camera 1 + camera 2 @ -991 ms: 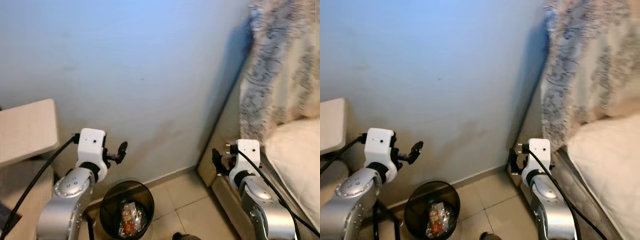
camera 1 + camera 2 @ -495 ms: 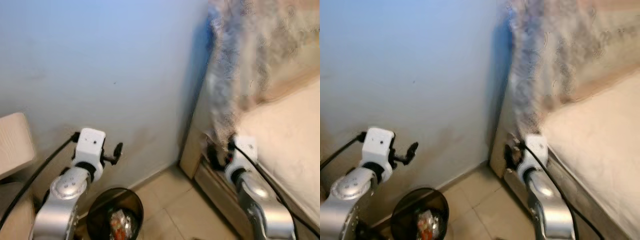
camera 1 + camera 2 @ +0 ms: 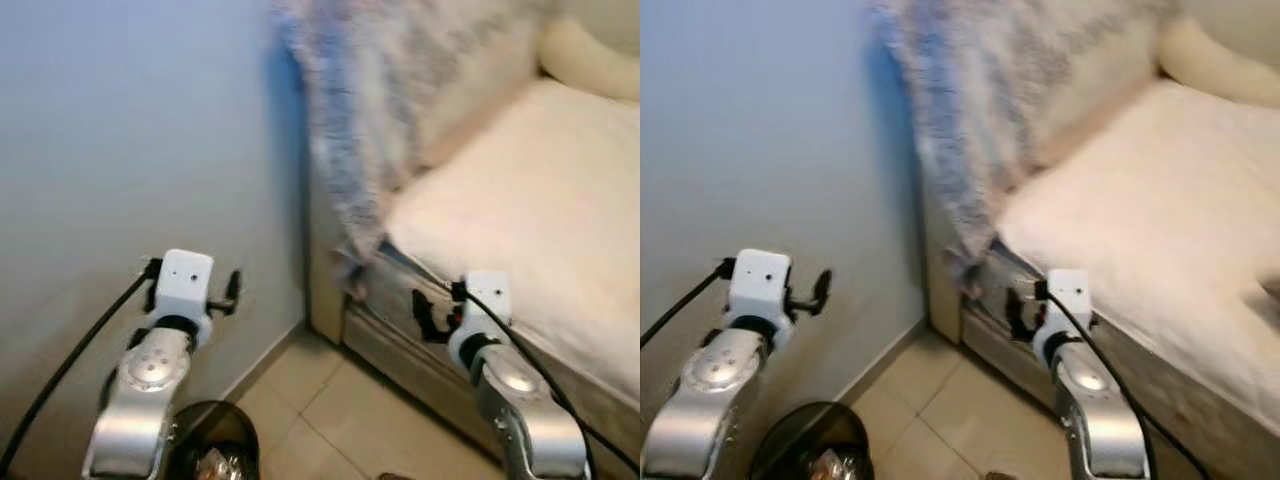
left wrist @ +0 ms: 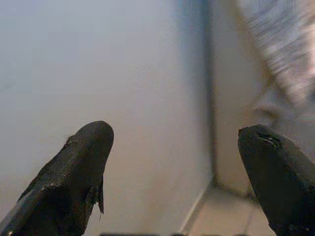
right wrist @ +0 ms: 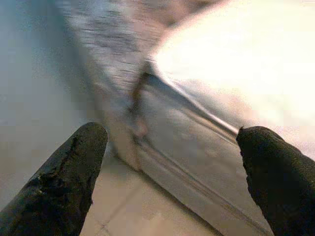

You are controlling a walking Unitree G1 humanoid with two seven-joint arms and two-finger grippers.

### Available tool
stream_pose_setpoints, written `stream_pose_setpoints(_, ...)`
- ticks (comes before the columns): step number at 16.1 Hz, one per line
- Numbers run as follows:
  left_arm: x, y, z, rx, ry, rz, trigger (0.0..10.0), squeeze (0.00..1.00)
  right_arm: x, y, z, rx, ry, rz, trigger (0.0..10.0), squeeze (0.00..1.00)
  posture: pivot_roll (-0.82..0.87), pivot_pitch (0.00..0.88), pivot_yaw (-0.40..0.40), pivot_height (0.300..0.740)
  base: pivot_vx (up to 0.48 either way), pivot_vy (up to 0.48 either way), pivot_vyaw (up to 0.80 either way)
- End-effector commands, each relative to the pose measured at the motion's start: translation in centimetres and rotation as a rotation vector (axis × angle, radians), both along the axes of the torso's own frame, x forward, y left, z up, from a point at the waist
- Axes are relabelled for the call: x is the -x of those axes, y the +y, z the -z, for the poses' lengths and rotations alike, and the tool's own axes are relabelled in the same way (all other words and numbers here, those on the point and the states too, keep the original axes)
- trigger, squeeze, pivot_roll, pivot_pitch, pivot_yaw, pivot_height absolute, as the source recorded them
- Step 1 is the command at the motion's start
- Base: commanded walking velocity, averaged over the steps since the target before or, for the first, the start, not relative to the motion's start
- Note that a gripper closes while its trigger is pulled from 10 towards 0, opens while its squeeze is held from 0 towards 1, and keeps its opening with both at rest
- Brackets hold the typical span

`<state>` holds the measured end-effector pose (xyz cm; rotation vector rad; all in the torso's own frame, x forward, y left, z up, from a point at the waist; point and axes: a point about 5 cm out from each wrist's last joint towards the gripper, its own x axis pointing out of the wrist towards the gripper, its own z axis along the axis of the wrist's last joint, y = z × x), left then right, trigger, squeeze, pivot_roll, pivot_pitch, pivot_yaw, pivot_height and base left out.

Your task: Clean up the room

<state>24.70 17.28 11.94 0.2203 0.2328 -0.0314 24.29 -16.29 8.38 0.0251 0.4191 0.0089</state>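
Across the right half of your head view lay a bed (image 3: 540,170), its pale mattress running up to a cream pillow (image 3: 590,55) in the upper right corner. Over the bed's near corner, at upper centre, hung a grey patterned blanket (image 3: 350,110) (badly blurred, so you could not read its pattern). Left of it, a plain bluish wall (image 3: 130,130) took up the left part of the frame, meeting beige floor tiles (image 3: 330,420) at lower centre.

At lower left you had the left gripper (image 3: 232,291) raised in front of the wall, holding nothing; the left wrist view showed its two black fingers (image 4: 74,172) spread wide apart, wall between them. At lower right the right gripper (image 3: 423,318) hovered just beside the bed's side rail, and the right wrist view likewise showed its fingers (image 5: 64,182) wide apart and empty, with the mattress edge and blanket corner beyond.

Down at the bottom left edge, below the left arm, you could see the rim of a black waste bin (image 3: 210,460) standing on the tiles, with some crumpled rubbish (image 3: 222,465) inside it.
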Motion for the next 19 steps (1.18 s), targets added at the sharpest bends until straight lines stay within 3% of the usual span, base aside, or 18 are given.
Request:
stream_pose_setpoints(1,-0.34,0.35,-0.85,-0.01,-0.043,-0.013,10.0,0.25,-0.29,0.15,-0.38,-0.014,-0.02,0.002,10.0,0.0,0.03,0.0,0.02,0.74,0.0,0.0,-0.75)
stream_pose_setpoints(4,-0.61,0.37,-1.21,0.006,-0.037,-0.015,10.0,0.2,-0.3,0.21,-0.32,-0.018,-0.017,0.001,10.0,0.0,0.03,0.0,0.022,0.74,0.0,0.0,-0.75)
stream_pose_setpoints(5,-0.52,0.05,-1.12,0.044,-0.01,0.035,10.0,0.0,-0.33,0.23,-0.29,-0.02,-0.015,0.0,10.0,0.0,0.03,0.0,0.023,0.74,0.0,0.0,-0.75)
stream_pose_setpoints(6,-0.24,-0.31,-1.14,0.079,-0.002,0.088,10.0,0.0,-0.37,0.24,-0.29,-0.027,-0.015,0.001,10.0,0.0,0.03,0.0,0.023,0.74,0.0,0.0,-0.76)
stream_pose_setpoints(9,0.0,-0.01,-1.04,0.094,0.001,0.065,10.0,0.0,-0.52,0.32,-0.44,-0.023,-0.02,-0.005,10.0,0.0,0.03,0.0,0.023,0.74,0.0,0.0,-0.76)
stream_pose_setpoints(11,-0.21,0.44,-1.31,0.026,-0.032,0.043,10.0,0.0,-0.62,0.33,-0.53,-0.005,-0.026,-0.017,10.0,0.0,0.03,0.0,0.021,0.74,0.0,0.0,-0.76)
stream_pose_setpoints(14,-0.22,0.44,-1.36,0.052,-0.029,0.049,10.0,0.0,-0.72,0.36,-0.52,0.007,-0.025,-0.027,10.0,0.0,0.02,0.0,0.021,0.74,0.0,0.0,-0.68)
stream_pose_setpoints(19,-0.32,0.17,-1.3,0.051,-0.027,0.055,10.0,0.0,-0.97,0.5,-0.55,0.053,-0.04,-0.061,10.0,0.0,0.02,0.0,0.023,0.74,0.0,-0.314,0.0)
